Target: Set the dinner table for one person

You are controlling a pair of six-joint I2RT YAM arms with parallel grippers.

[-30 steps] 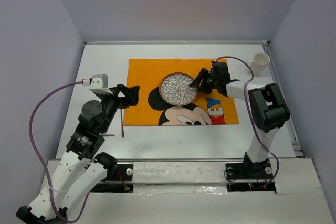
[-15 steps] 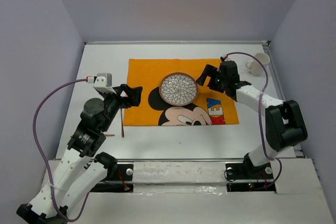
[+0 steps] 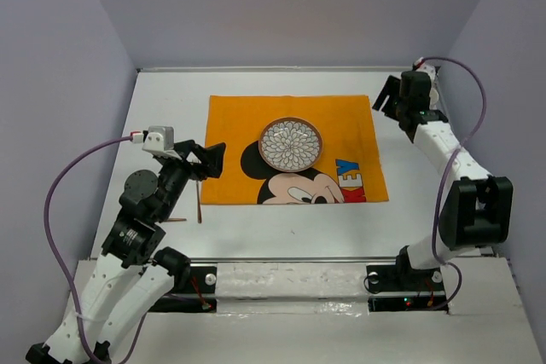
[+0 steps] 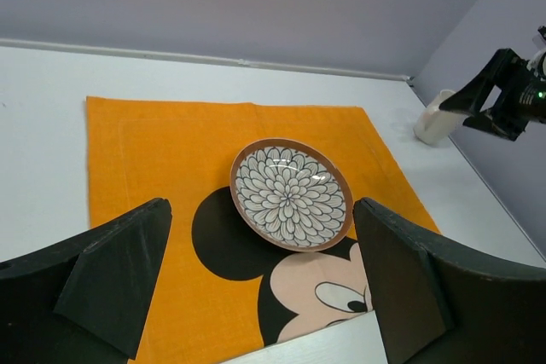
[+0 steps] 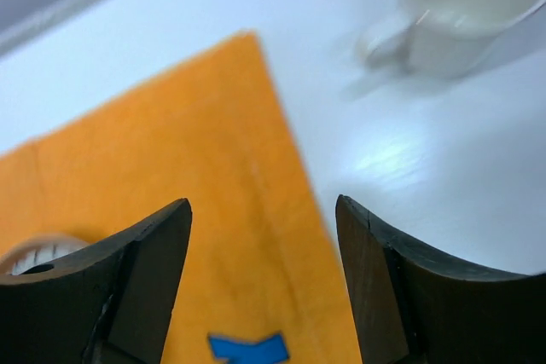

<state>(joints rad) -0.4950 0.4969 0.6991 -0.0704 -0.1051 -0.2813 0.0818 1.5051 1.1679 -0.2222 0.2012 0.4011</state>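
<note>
White counter (image 3: 171, 108) fills the grey-walled booth floor. Orange mat (image 3: 294, 117) lies mid-counter with the plate (image 3: 291, 143) on it. Cup (image 4: 433, 117) stands at the far right. Left gripper (image 3: 217, 159) at the mat's left edge: jaws apart, empty. Right gripper (image 3: 388, 100) near the cup: jaws apart, empty.

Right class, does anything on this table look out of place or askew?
Nothing looks spilled or broken. The white cup stands upright off the orange mat, near the far right corner, well apart from the plate on it.
</note>
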